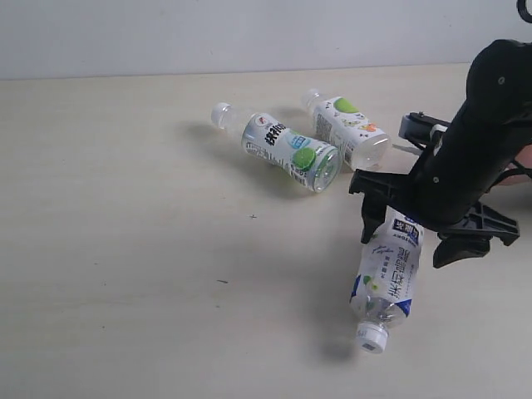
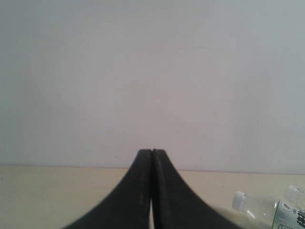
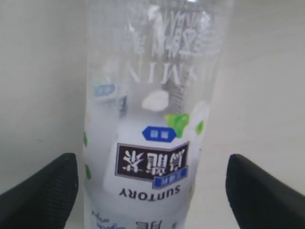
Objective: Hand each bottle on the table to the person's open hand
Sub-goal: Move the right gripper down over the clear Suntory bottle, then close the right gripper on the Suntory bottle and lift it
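Note:
Three clear white-capped bottles lie on the pale table (image 1: 125,249). The blue-labelled bottle (image 1: 389,278) points its cap toward the front edge. My right gripper (image 1: 411,237) is open and straddles its base end. In the right wrist view this bottle (image 3: 152,119) fills the gap of the right gripper (image 3: 152,191), with neither finger clearly touching it. A green-labelled bottle (image 1: 283,145) and a white-labelled bottle (image 1: 349,129) lie farther back. My left gripper (image 2: 152,151) is shut on nothing. No pink-red bottle shows. The person's hand is almost wholly hidden behind the right arm.
The right arm (image 1: 482,141) covers the right edge of the table. A pale wall (image 1: 249,33) runs along the back. In the left wrist view a white-capped bottle (image 2: 257,207) lies off to one side of the shut fingers.

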You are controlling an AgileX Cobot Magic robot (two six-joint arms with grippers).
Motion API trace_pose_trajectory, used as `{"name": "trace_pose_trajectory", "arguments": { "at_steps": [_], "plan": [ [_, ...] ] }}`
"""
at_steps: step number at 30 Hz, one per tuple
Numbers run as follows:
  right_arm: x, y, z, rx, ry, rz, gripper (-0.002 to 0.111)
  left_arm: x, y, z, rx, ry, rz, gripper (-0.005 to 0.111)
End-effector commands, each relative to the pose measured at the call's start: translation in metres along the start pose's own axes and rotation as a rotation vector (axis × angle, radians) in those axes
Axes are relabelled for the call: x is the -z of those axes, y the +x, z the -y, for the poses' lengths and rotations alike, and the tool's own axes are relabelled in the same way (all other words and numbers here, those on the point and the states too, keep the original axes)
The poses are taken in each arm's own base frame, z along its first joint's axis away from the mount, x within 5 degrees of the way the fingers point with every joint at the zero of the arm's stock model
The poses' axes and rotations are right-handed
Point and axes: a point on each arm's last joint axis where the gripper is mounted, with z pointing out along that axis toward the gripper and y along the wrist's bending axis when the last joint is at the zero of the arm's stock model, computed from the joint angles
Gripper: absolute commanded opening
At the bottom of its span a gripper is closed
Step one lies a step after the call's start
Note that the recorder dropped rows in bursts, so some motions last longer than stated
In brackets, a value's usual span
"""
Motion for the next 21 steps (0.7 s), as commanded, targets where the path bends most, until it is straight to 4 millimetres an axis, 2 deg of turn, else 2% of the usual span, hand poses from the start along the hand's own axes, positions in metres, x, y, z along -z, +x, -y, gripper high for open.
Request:
{"name": "trace_pose_trajectory", "arguments": {
  "at_steps": [1,5,8,13,14,17,21],
  "plan": [
    [-0.007,-0.005,-0.003,-0.006,-0.007,0.017,0.075,0.001,0.001,0.0,-0.002,-0.002,0.006,0.0],
    [-0.009,-0.006,-0.004,-0.025,-0.01,0.025,0.063,0.001,0.001,0.0,-0.002,-0.002,0.006,0.0],
    [-0.009,-0.006,-0.004,-0.032,-0.012,0.028,0.043,0.001,0.001,0.0,-0.002,-0.002,0.006,0.0],
    [-0.009,-0.004,-0.005,-0.042,-0.021,0.005,0.003,0.001,0.001,0.0,-0.002,-0.002,0.006,0.0],
    [-0.009,-0.003,-0.005,-0.036,-0.024,-0.003,0.0,0.001,0.001,0.0,-0.002,-0.002,0.006,0.0],
    [-0.005,0.0,-0.007,-0.006,-0.049,-0.032,0.0,0.001,0.001,0.0,-0.002,-0.002,0.006,0.0],
    [0.009,0.003,-0.013,0.05,-0.076,-0.083,0.0,0.001,0.001,0.0,-0.002,-0.002,0.006,0.0]
  ]
}}
